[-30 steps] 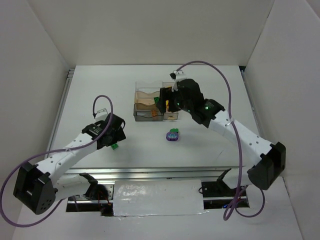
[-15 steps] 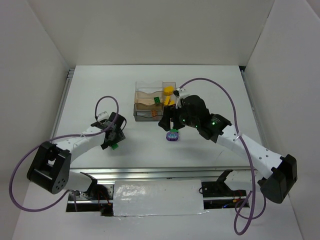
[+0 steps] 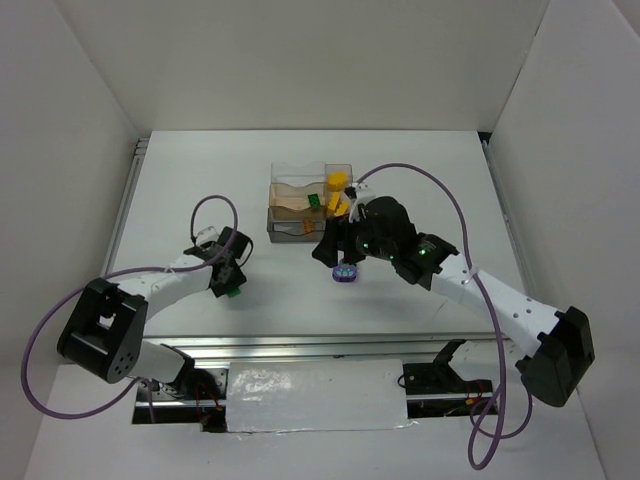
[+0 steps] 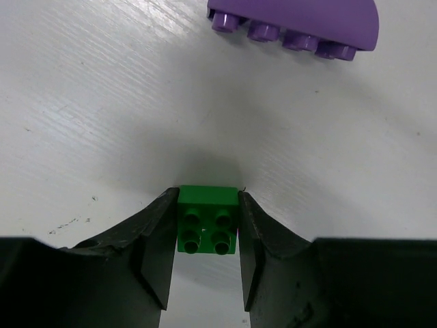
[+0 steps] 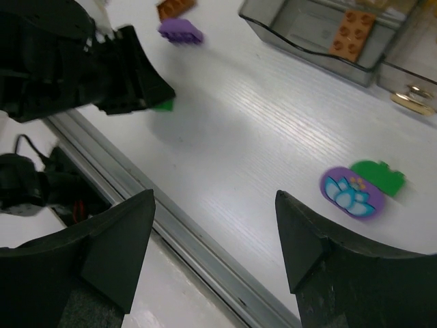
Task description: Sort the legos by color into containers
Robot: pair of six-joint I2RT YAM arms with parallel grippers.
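Green square plastic brick point(image 3: 230, 293): top view, on white table point(image 3: 200, 180), well apart from the clear plastic bins point(image 3: 285, 215). Left wrist: my left claw point(image 4: 207, 199) pinches its smooth flat sides; likely light, rigid, slippery. Right wrist: my right claw point(image 5: 213, 205) gapes empty.

This is a robotics lab test cell rather than a lived-in room. A bare white counter point(image 3: 200, 190) is boxed in on three sides by plain white panel walls point(image 3: 300, 60). Two white-and-black robot arms point(image 3: 150, 288) are mounted along a silver aluminium rail point(image 3: 300, 347) at the near edge. They trail looped purple cables point(image 3: 400, 168), and loose wiring point(image 3: 205, 388) lies exposed below the rail.
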